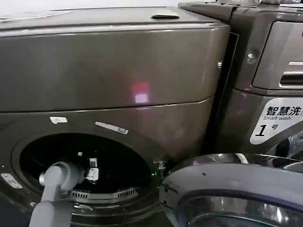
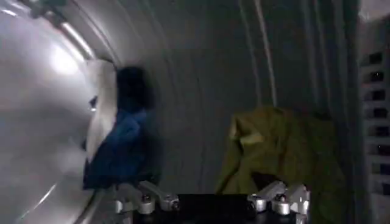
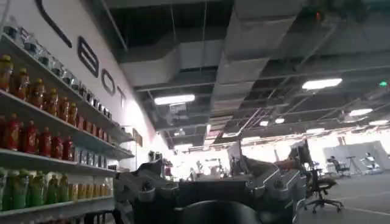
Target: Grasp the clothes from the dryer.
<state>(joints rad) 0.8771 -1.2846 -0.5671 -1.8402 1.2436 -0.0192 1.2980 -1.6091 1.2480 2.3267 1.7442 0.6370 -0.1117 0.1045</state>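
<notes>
Item 1. Left arm, grey jointed, entering the bronze-grey metal front-loading dryer [image 1: 118, 71] through its round dark porthole [image 1: 85, 165] from about 7 o'clock in the head view. The left gripper [image 2: 210, 202] is inside the drum, fingers spread wide and holding nothing; its metal fingertips [image 2: 149, 201] touch no fabric.

Item 2. Clothes, lying against the ribbed steel drum wall [image 2: 201, 91]. In the left wrist view: a white fabric piece [image 2: 102, 103] at 9 o'clock, with a dark navy blue fabric piece [image 2: 125, 146] touching it just beside; a yellow-green crumpled fabric piece [image 2: 280, 152] at 3 o'clock, just beyond the fingertips on that side.

Item 3. Open round dryer door [image 1: 232, 189], glass and grey rim, at 5 o'clock in the head view.

Item 4. Right gripper [image 3: 207, 195], raised outside the machine and facing a shelf of bottled drinks [image 3: 36, 146]; whether open or closed cannot be told.

Handling note: the step in hand looks to be the reach. Best done by advancing onto one raised fold, probably the yellow-green piece as nearest, keeping the fingers wide until fabric lies between them, then closing without scraping the drum.
</notes>
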